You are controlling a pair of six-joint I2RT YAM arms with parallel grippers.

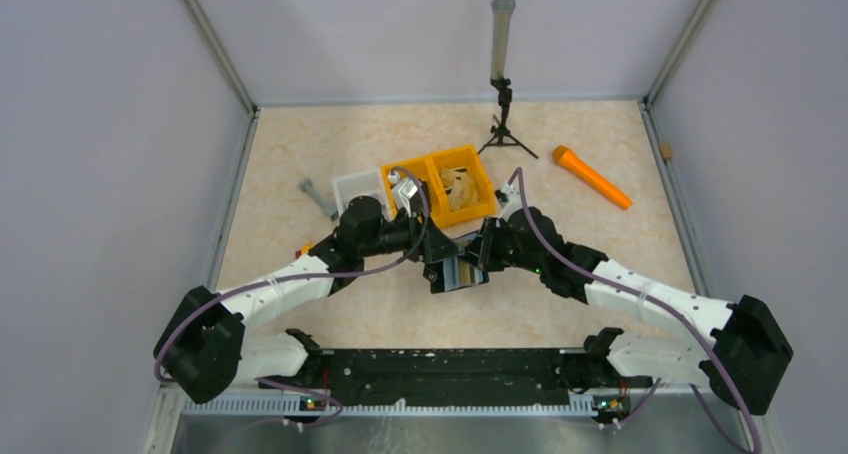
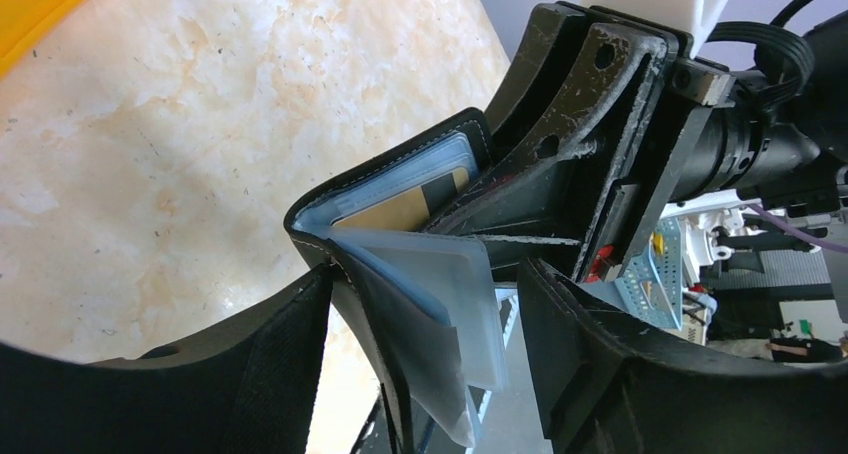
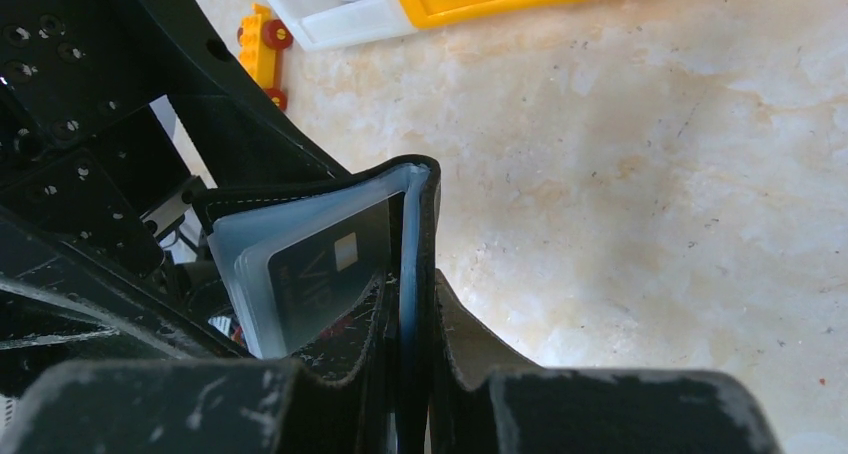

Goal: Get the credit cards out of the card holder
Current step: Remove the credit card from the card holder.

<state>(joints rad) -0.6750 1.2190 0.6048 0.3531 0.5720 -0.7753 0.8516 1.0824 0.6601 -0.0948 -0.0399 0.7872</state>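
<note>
Black card holder [image 1: 458, 275] is at the middle of the marbled table [image 1: 300, 144], held up between the two arms. It is just near of a yellow bin [image 1: 458, 186] and a white bin [image 1: 357, 186]. From above, the left gripper [image 1: 437, 262] meets it from the left and the right gripper [image 1: 482, 257] from the right; their jaws are too small to judge in this view. An orange tool [image 1: 592, 177] lies to the far right, and a small tripod [image 1: 503, 124] stands at the far edge. In the left wrist view, the card holder is open like a book, its pale blue lining showing. A gold and black credit card [image 2: 400, 206] is tucked into a slot of the upper half, and clear plastic sleeves [image 2: 455, 294] fan downward. The left gripper's fingers [image 2: 250, 374] stand apart on either side of the lower flap and sleeves. A sliver of light shows between the sleeves and one finger, so nothing is pinched. The right gripper's scuffed black jaws bite the upper half. In the right wrist view, the right gripper's jaws are pressed together on the black cover and its lining, clamping the card holder at its edge. A dark card [image 3: 320, 274] with a small pale chip sits inside a clear sleeve. Far left, a yellow toy [image 3: 262, 49] with red wheels lies beside the white bin.
</note>
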